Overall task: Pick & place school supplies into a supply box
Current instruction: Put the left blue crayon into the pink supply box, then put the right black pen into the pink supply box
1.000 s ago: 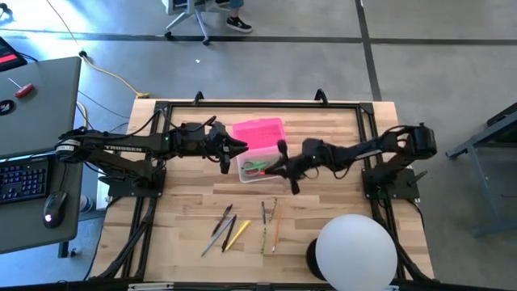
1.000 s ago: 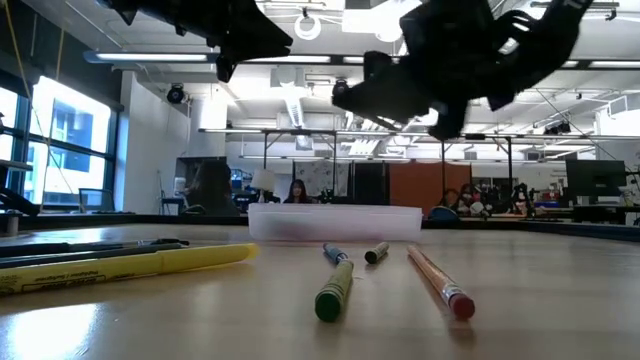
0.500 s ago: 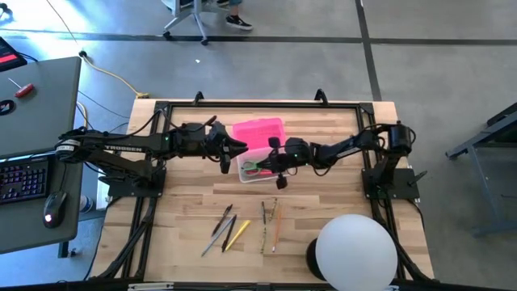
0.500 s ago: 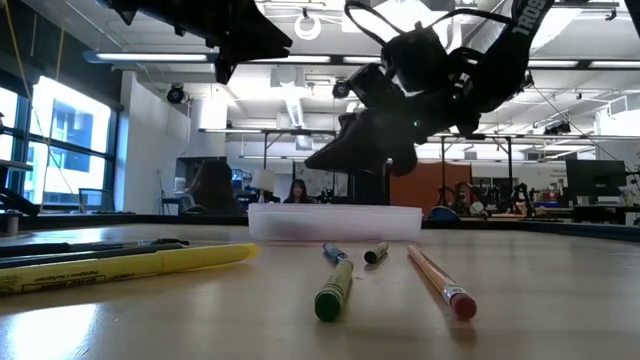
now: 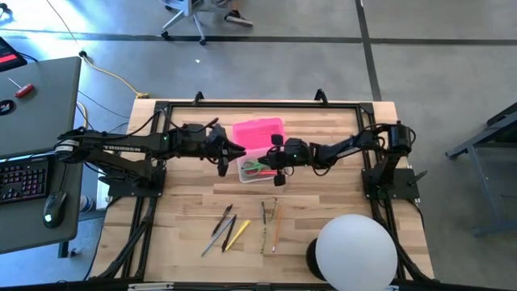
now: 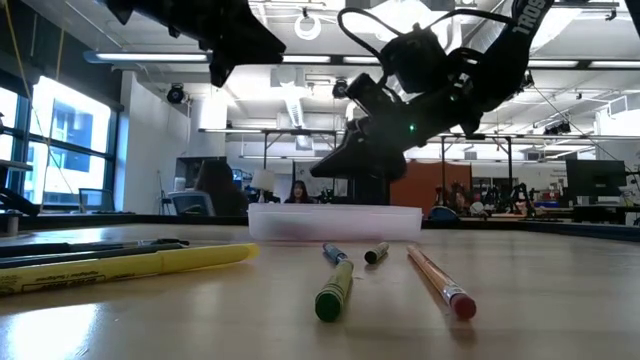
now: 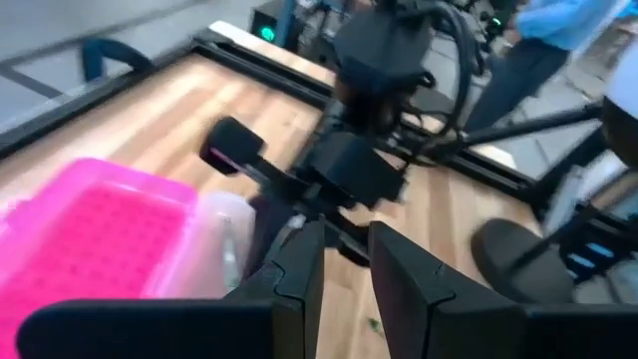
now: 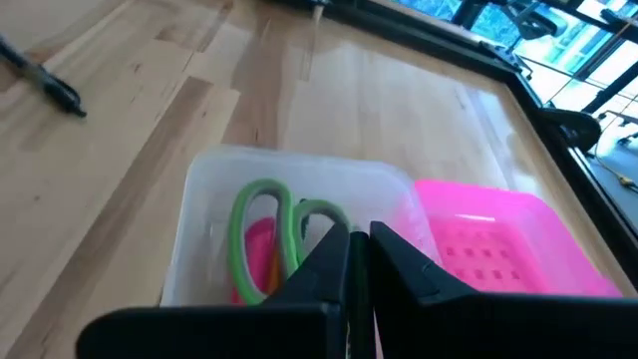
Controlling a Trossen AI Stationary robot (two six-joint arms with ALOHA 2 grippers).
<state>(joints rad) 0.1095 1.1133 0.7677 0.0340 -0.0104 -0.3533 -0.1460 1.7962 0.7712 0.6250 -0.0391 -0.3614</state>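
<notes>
The box (image 5: 260, 169) is sitting near the middle of the tabletop (image 5: 323, 214), its pink lid (image 5: 258, 134) lying open at its 12 o'clock side. Green-handled scissors (image 8: 274, 234) are lying inside the box, with something pink-red beneath them.

The right claw (image 5: 273, 166) is hanging just over the box's 3 o'clock end, its arm reaching in from the 3 o'clock side of the tabletop. In the right wrist view its fingers (image 8: 409, 267) are standing almost together, with only a thin slit between them and nothing in it, right above the scissors and the lid's edge.

The left claw (image 5: 234, 152) is hovering at the box's 10 o'clock corner, beside the lid. In the left wrist view its fingers (image 7: 299, 274) are standing a narrow gap apart, holding nothing, and pointing toward the right arm.

The remaining pens and pencils are lying on the tabletop at 6 o'clock from the box, well apart from it: two dark pens, a blue-grey one and a yellow one (image 5: 237, 233) in one group, an orange pencil (image 5: 275, 225) with two greenish things (image 5: 264, 230) in another.

A white dome (image 5: 356, 250) is standing toward 5 o'clock.
</notes>
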